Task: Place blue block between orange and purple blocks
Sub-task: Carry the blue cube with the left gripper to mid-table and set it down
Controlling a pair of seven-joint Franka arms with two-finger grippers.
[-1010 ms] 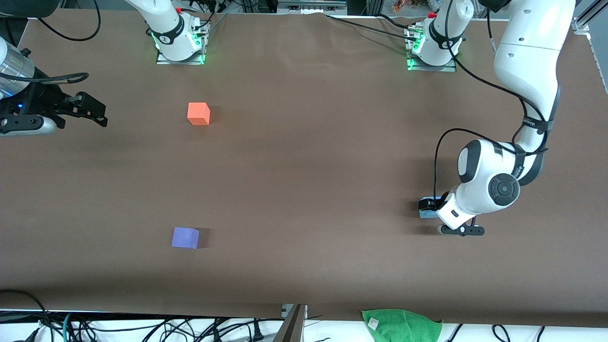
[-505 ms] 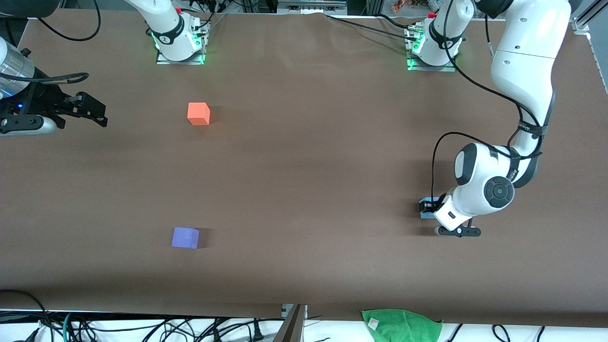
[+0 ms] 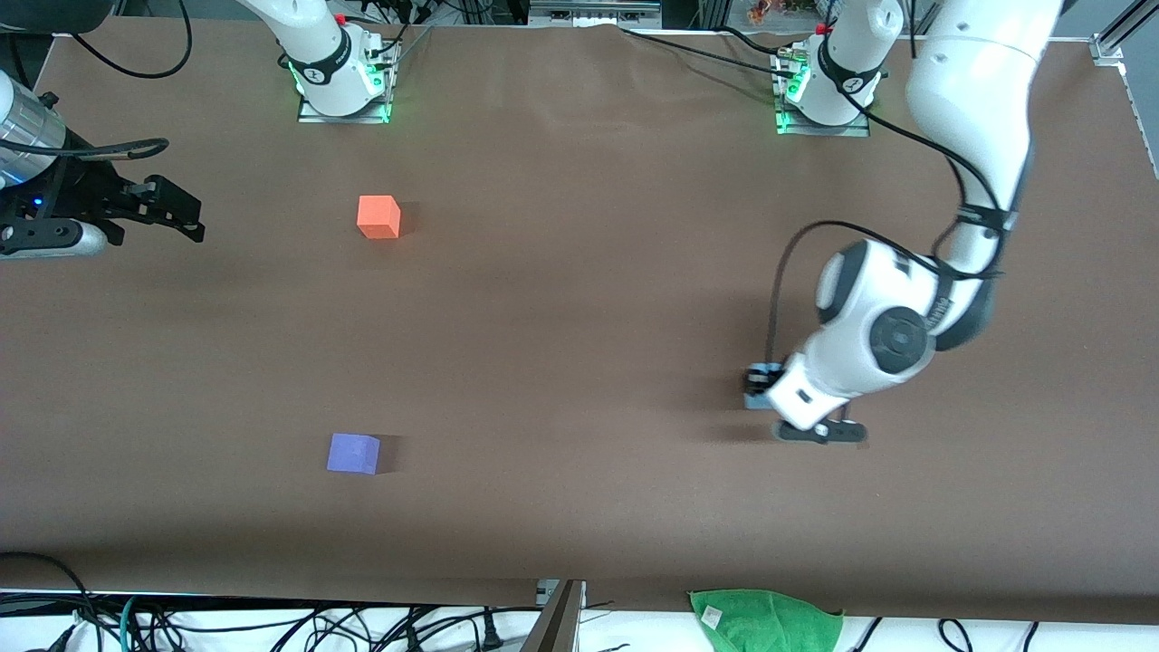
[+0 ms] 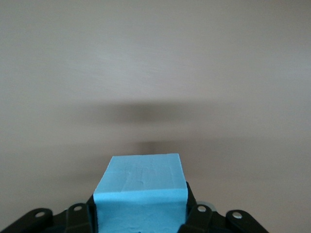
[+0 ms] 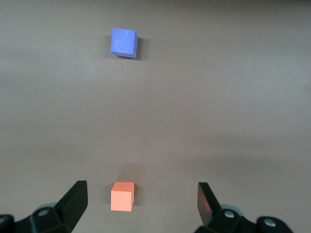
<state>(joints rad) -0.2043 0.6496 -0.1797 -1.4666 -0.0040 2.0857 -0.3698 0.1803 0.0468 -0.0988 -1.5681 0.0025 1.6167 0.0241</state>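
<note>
My left gripper [image 3: 761, 385] is shut on the sky-blue block [image 3: 755, 402] and holds it well above the table, toward the left arm's end. In the left wrist view the blue block [image 4: 141, 187] sits between the black fingers [image 4: 193, 213], with its shadow on the bare table under it. The orange block [image 3: 378, 217] lies toward the right arm's end. The purple block [image 3: 353, 453] lies nearer to the front camera than the orange one. My right gripper [image 3: 186, 217] waits open and empty at the right arm's end. Its wrist view shows the orange block [image 5: 122, 196] and the purple block [image 5: 124, 42].
A green cloth [image 3: 765, 620] lies at the table's edge nearest to the front camera. The two arm bases [image 3: 344, 81] stand along the edge farthest from it. Brown tabletop [image 3: 561, 344] stretches between the blue block and the other two blocks.
My left arm has carried the blue block toward the right arm's end of the table. The right arm, orange block and purple block have not moved.
</note>
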